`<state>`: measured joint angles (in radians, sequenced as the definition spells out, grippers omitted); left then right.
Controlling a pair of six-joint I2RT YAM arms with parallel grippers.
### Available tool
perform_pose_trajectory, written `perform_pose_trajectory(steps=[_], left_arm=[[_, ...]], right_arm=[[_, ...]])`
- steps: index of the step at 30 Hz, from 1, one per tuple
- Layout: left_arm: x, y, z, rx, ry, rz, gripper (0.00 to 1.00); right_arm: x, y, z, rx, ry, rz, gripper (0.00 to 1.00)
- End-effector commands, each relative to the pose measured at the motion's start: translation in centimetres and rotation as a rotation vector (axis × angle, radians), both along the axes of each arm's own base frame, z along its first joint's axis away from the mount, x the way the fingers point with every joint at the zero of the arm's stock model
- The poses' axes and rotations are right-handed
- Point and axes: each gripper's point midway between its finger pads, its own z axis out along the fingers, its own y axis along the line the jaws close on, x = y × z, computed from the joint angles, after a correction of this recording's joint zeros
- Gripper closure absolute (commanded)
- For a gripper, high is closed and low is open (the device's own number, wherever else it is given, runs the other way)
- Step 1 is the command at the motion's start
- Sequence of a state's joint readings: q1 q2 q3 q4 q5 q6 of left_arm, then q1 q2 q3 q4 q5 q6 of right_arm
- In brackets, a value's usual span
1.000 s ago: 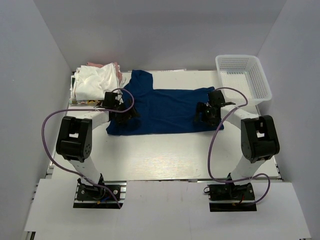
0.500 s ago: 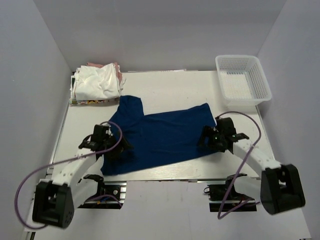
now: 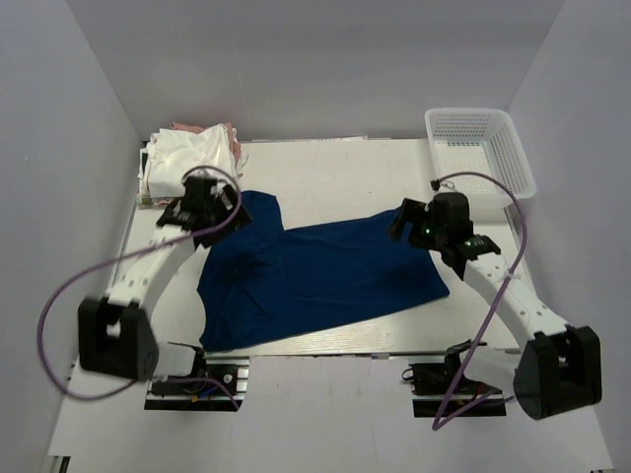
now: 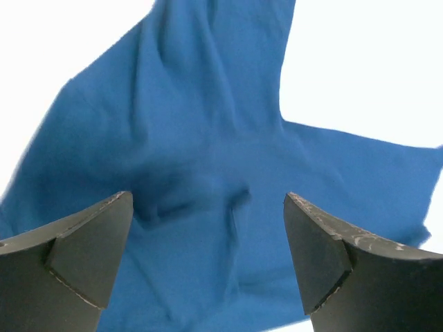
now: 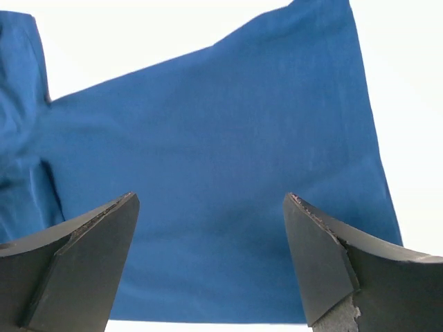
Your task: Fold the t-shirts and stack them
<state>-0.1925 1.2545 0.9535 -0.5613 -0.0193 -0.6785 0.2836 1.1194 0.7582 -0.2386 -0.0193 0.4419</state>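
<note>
Navy t-shirt (image 3: 315, 276), one, lies near one shirt pile (image 3: 192, 163).

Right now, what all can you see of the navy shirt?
The navy shirt is soft, plain dark blue cloth; no print shows. It lies spread out, slightly askew, on the table, one short sleeve at the left end pointing to the back, creased near that end. Its near left corner reaches the table's front edge. The left gripper and right gripper hang open above it; neither holds it.

Left fingers (image 4: 69, 256) spread wide, empty, right fingers (image 5: 332, 270) spread wide, empty, both aimed downward
</note>
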Motion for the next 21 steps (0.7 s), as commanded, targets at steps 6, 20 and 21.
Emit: perform_pose_trajectory(steps=[6,20,21], left_arm=[[13.5,4.2,-0.7,0.315,-0.014,0.139,0.03],[19.0,1.4,-8.3,0.285,0.108,0.023,0.37],[18.6,1.3,-8.9,0.282,0.131,0.014,0.45]], right_arm=[[6.3,-0.3,-0.4,-0.097,-0.001,-0.067,0.1],[12.4,-1.6,-3.2,-0.251,0.073,-0.161,0.1],[12.6,-1.7,-3.3,-0.253,0.073,-0.162,0.1]])
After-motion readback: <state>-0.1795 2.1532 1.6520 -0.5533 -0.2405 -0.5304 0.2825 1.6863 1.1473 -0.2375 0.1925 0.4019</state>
